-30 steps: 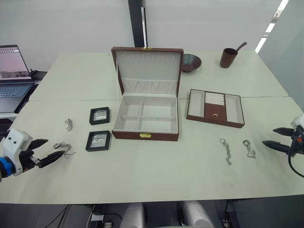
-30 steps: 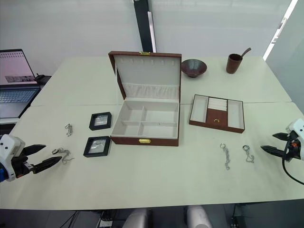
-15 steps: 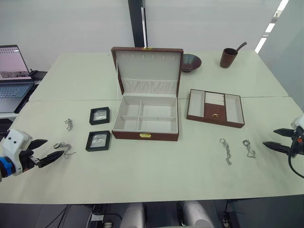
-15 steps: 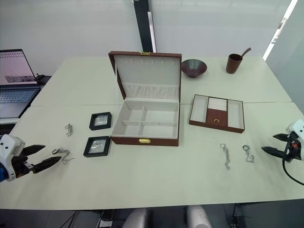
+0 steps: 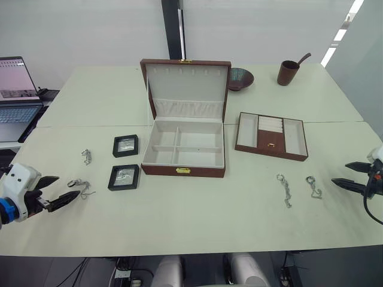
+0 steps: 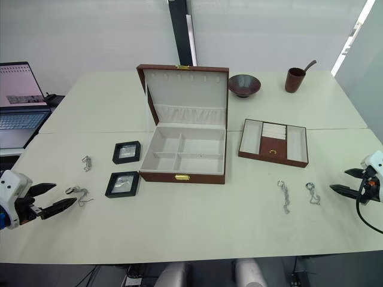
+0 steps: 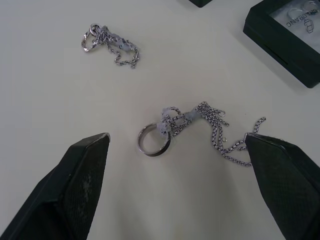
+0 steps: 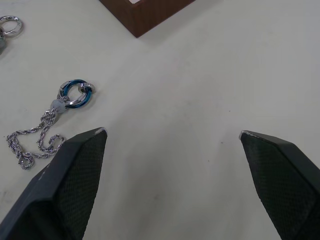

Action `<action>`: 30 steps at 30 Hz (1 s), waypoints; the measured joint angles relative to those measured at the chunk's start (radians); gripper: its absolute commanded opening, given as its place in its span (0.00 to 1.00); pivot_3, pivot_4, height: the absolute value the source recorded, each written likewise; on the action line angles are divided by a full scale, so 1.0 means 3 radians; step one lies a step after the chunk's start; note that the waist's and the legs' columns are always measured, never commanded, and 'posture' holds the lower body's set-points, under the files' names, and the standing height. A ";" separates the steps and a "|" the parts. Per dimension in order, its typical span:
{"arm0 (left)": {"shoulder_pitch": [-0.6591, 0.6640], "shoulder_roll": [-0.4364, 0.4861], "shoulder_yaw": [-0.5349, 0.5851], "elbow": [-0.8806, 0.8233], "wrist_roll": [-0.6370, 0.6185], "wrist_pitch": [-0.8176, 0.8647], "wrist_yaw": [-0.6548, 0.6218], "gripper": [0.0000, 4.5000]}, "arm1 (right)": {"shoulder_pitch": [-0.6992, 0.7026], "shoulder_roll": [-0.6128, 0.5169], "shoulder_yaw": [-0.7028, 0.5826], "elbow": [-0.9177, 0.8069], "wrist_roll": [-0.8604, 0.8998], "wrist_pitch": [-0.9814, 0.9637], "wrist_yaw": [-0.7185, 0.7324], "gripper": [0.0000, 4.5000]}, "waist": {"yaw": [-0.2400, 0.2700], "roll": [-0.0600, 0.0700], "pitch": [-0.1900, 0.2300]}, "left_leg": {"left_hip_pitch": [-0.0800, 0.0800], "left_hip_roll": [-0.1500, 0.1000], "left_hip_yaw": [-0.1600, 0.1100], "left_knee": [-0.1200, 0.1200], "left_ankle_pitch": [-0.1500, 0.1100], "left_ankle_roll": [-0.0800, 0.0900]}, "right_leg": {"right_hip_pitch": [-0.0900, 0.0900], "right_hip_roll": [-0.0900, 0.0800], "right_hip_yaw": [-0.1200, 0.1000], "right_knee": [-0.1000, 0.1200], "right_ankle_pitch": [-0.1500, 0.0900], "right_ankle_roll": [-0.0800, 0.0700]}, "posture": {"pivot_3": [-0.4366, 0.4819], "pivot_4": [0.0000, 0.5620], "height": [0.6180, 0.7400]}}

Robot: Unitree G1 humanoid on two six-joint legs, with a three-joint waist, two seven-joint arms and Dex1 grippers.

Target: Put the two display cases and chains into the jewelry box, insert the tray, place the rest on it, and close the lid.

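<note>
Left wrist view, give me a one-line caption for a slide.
Open left gripper hovering over a ringed chain on the table, a second chain and a black display case beyond.

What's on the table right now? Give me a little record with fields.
box: open, compartments bare
lid: up
tray: on the table, right of the box
cases: left of the box
chains: two at left, two at right
left pincer: open, beside a chain
right pincer: open, holding nothing
</note>
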 measured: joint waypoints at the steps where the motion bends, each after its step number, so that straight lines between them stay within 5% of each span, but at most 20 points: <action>1: -0.0001 0.0001 0.0000 0.0010 0.0008 -0.0003 0.0002 0.99 | 0.0000 0.0000 0.0000 0.0000 0.0000 0.0000 0.0000 1.00 | 0.0000 0.0000 0.0000 | 0.0000 0.0000 0.0000 0.0000 0.0000 0.0000 | 0.0000 0.0000 0.0000 0.0000 0.0000 0.0000 | 0.48 0.27 1.00; 12: -0.0111 0.0022 0.0006 0.0112 0.0027 -0.0050 0.0059 0.99 | 0.0001 0.0001 -0.0047 -0.0082 0.0083 0.0128 0.0018 1.00 | 0.0000 0.0000 0.0000 | 0.0000 0.0000 0.0000 0.0000 0.0000 0.0000 | 0.0000 0.0000 0.0000 0.0001 0.0000 0.0000 | 0.48 0.27 1.00; 20: -0.0720 -0.0106 -0.0159 -0.0522 -0.0038 0.0322 0.0359 0.99 | -0.0033 0.0327 -0.0280 -0.1382 0.0640 0.0968 -0.0227 1.00 | 0.0013 0.0000 0.0000 | -0.0005 -0.0001 -0.0010 0.0005 0.0000 0.0000 | 0.0003 0.0000 -0.0005 0.0002 0.0000 0.0001 | 0.48 0.27 1.00; 24: -0.1062 -0.0331 -0.0513 -0.0594 0.0110 0.0444 0.0529 0.80 | -0.0019 0.0591 -0.0230 -0.1754 0.0637 0.1115 -0.0571 0.87 | 0.0030 0.0000 0.0000 | -0.0010 -0.0005 -0.0012 0.0008 0.0000 0.0000 | 0.0001 -0.0001 -0.0006 0.0001 0.0000 0.0001 | 0.48 0.27 1.00; 30: -0.1498 -0.0717 -0.1002 -0.0577 0.0308 0.0509 0.0677 0.38 | -0.0109 0.1042 0.0147 -0.2098 0.0472 0.1194 -0.1003 0.44 | 0.0034 0.0000 0.0000 | -0.0028 -0.0005 -0.0013 0.0012 0.0001 -0.0001 | -0.0017 0.0002 -0.0006 0.0005 0.0003 0.0004 | 0.48 0.27 1.00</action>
